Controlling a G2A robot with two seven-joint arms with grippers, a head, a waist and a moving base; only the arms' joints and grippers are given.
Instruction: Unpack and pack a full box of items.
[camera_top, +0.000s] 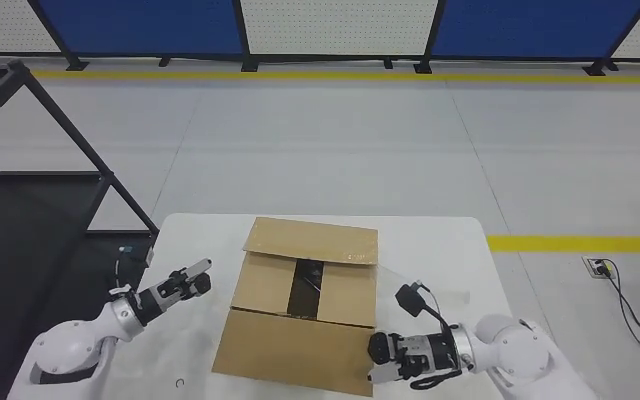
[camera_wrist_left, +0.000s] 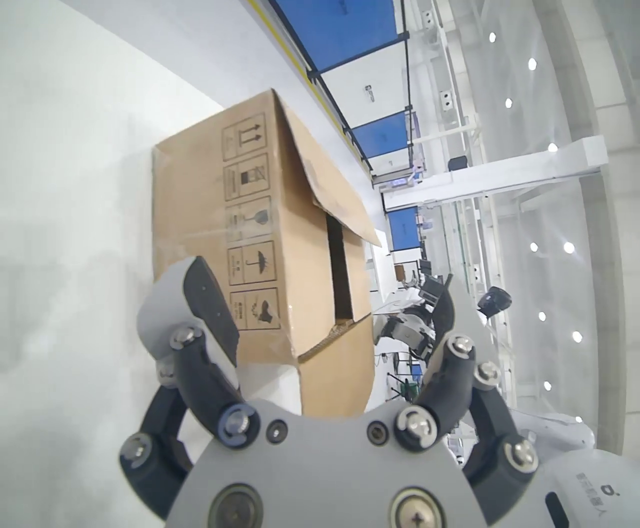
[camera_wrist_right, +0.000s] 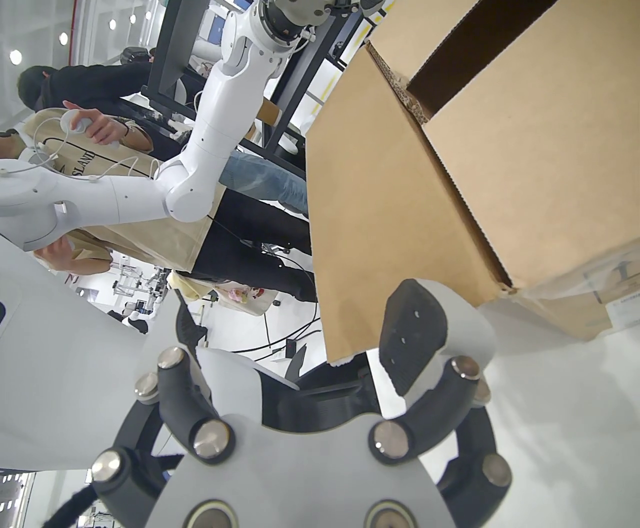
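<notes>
A brown cardboard box (camera_top: 265, 285) stands in the middle of the white table (camera_top: 440, 250). Its far and near outer flaps are spread out, and a dark gap shows between the two inner flaps. My left gripper (camera_top: 195, 272) is open, just off the box's left side; the left wrist view shows that side (camera_wrist_left: 250, 225) with printed handling symbols ahead of the gripper (camera_wrist_left: 325, 310). My right gripper (camera_top: 378, 352) is open at the right corner of the near flap (camera_top: 290, 350). That flap's (camera_wrist_right: 360, 225) corner lies between the spread fingers (camera_wrist_right: 412, 340), unclamped.
A black metal frame (camera_top: 60, 130) stands off the table's left side. A small dark ring (camera_top: 180, 383) lies near the table's front left edge. There is bare table to the right of the box.
</notes>
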